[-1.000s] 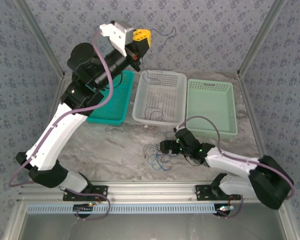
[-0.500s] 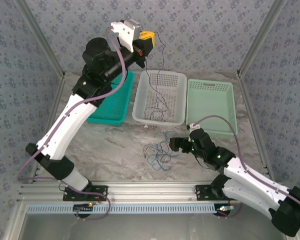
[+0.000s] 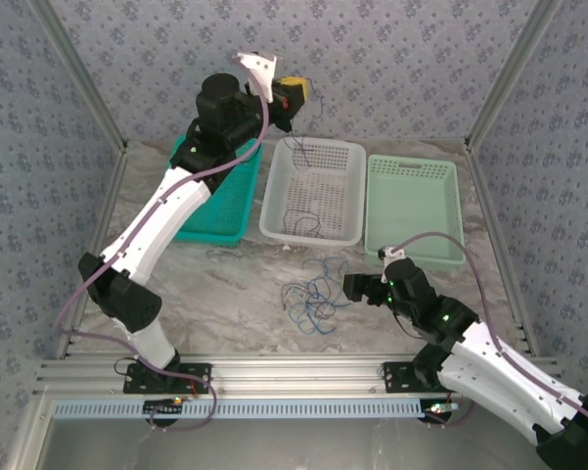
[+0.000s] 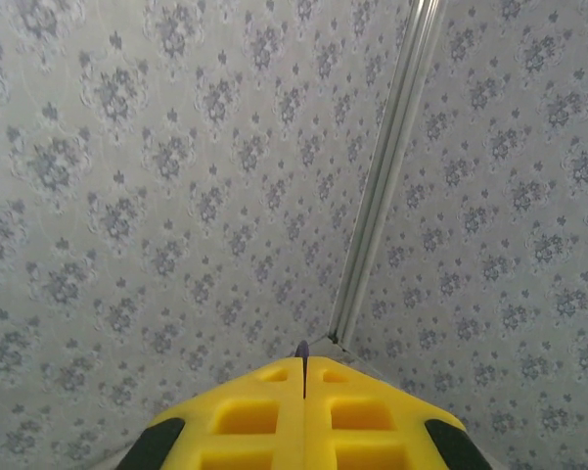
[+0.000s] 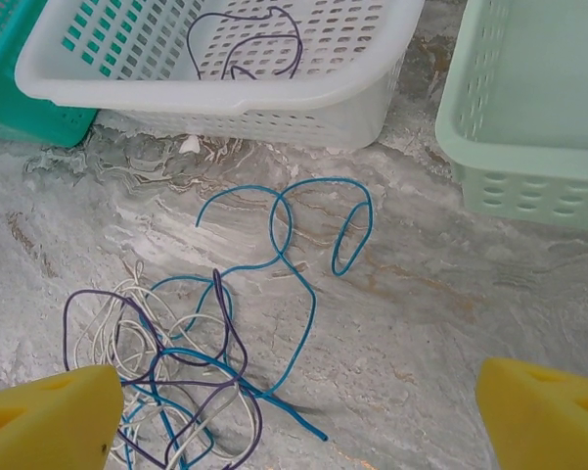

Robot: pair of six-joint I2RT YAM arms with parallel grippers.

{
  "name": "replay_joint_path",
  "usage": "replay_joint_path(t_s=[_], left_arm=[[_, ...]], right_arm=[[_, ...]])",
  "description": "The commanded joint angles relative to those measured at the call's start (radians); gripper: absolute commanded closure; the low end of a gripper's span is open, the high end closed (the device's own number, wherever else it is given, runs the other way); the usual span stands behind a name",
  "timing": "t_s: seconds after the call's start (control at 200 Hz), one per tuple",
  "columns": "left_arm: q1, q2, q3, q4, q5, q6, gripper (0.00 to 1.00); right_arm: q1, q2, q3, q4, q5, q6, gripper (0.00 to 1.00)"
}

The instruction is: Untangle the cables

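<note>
A tangle of cables (image 3: pixel 308 299), blue, dark purple and whitish, lies on the marble table in front of the white basket (image 3: pixel 274 230). My left gripper (image 3: pixel 292 94) is raised high over that basket's back edge, shut on a dark cable (image 3: pixel 295 157) that hangs down into the basket. A middle part of the cable is pinched between the closed yellow fingers (image 4: pixel 245 416). My right gripper (image 3: pixel 350 287) hovers low just right of the tangle, open, with nothing between its fingers. In the right wrist view the tangle (image 5: pixel 176 372) lies at lower left, and a loose blue cable (image 5: pixel 294 245) loops away from it.
Three baskets stand in a row at the back: teal (image 3: pixel 215 211), white with a dark cable coiled inside (image 5: pixel 245 49), and pale green (image 3: pixel 411 259). Bare marble (image 5: pixel 450 323) lies right of the tangle. Patterned walls and metal posts enclose the table.
My left arm has come down, keeping the held dark cable over the white basket. My right gripper has drawn back to the right, away from the tangle.
</note>
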Motion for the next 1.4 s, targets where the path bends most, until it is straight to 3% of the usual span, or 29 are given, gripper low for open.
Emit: replay_joint_path(t_s=[0.0,0.385,0.465,0.565,0.67,0.86,1.079,1.394], left_arm=[[0.019,0.031,-0.031,0.052,0.044,-0.065,1.00],[0.020,0.062,-0.232,0.137,0.081,-0.156,1.00],[0.020,0.069,-0.252,0.124,0.077,-0.163,0.93],[0.020,0.070,-0.280,0.103,0.068,-0.169,0.74],[0.020,0.058,-0.306,0.071,0.050,-0.171,0.37],[0.012,-0.023,-0.392,0.030,-0.009,-0.139,0.01],[-0.009,-0.180,-0.571,0.060,-0.061,-0.097,0.01],[-0.112,-0.370,-0.844,0.064,-0.180,-0.049,0.01]], right_arm=[[-0.008,0.004,-0.010,-0.028,0.010,0.022,0.09],[-0.023,0.079,0.003,-0.019,-0.036,0.046,0.15],[-0.024,0.084,0.007,-0.017,-0.038,0.046,0.15],[-0.026,0.088,0.009,-0.021,-0.047,0.046,0.14],[-0.029,0.104,0.017,-0.034,-0.051,0.039,0.15],[-0.029,0.154,0.034,-0.010,-0.080,0.001,0.18],[-0.015,0.240,0.062,0.042,-0.144,-0.026,0.22],[0.055,0.409,0.087,0.131,-0.155,0.039,0.26]])
